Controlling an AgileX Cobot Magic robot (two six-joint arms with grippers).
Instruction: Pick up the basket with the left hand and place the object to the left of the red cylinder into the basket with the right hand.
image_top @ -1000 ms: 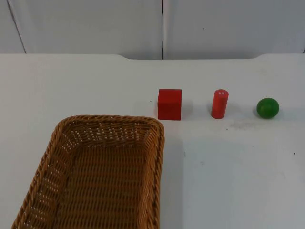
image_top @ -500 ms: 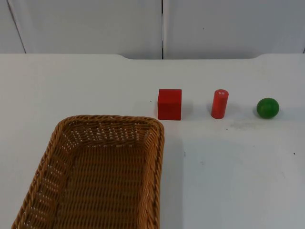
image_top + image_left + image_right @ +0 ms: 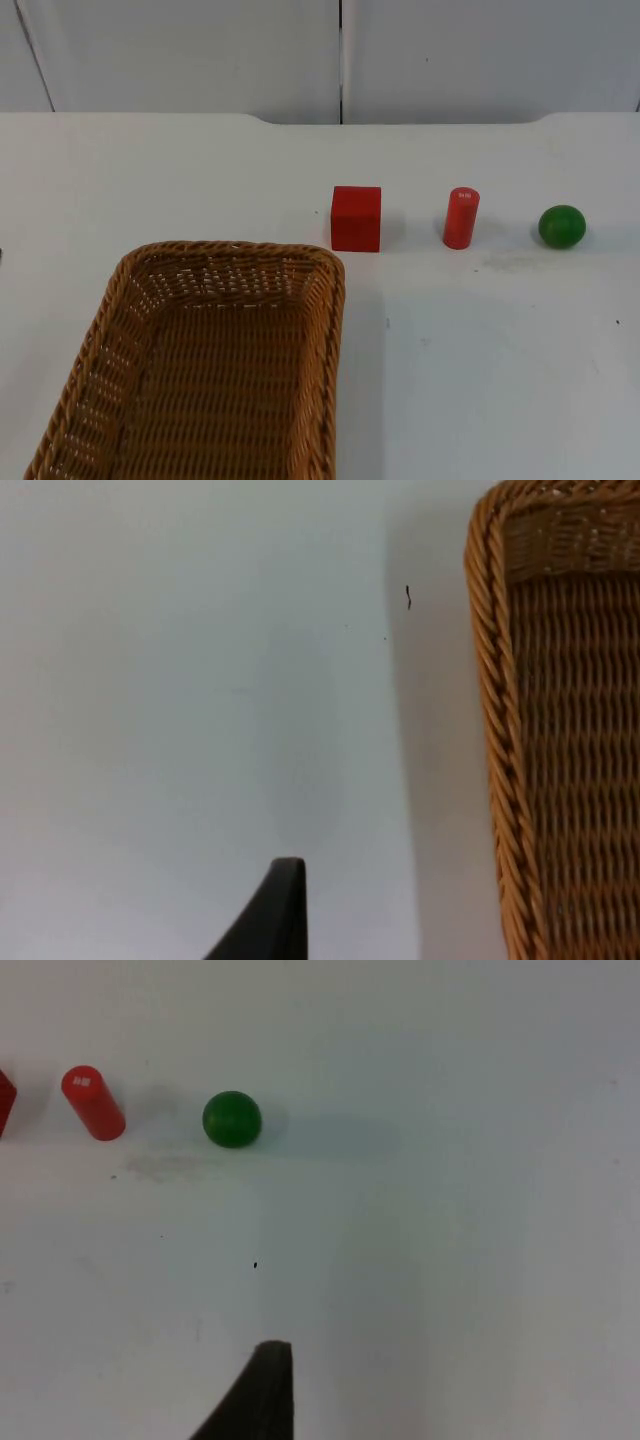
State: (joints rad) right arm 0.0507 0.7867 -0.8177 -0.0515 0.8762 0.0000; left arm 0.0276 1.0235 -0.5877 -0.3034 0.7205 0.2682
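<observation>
White table [image 3: 500,380] takes most of the top view, ending at the grey partition wall [image 3: 200,50]. Wicker basket [image 3: 200,360] sits flat on the table at the near left, long side running toward the camera, nothing inside it. Its far right corner is near the red cube [image 3: 356,218] but not touching. Cube stands on the table just beyond that corner, left of the red cylinder [image 3: 461,217]. Cylinder is upright, a clear gap between it and the cube. Green ball [image 3: 562,226] lies right of the cylinder, apart from it; the three form a rough row across the table.

Left gripper [image 3: 270,920]: one black fingertip visible, hovering over bare table beside the basket's rim [image 3: 495,730], not touching it. Jaw state: open.

Right gripper [image 3: 260,1395]: one black fingertip visible over bare table, well apart from the green ball [image 3: 232,1119] and red cylinder [image 3: 93,1103]; an edge of the red cube [image 3: 4,1100] is just visible beyond the cylinder. Jaw state: open.
</observation>
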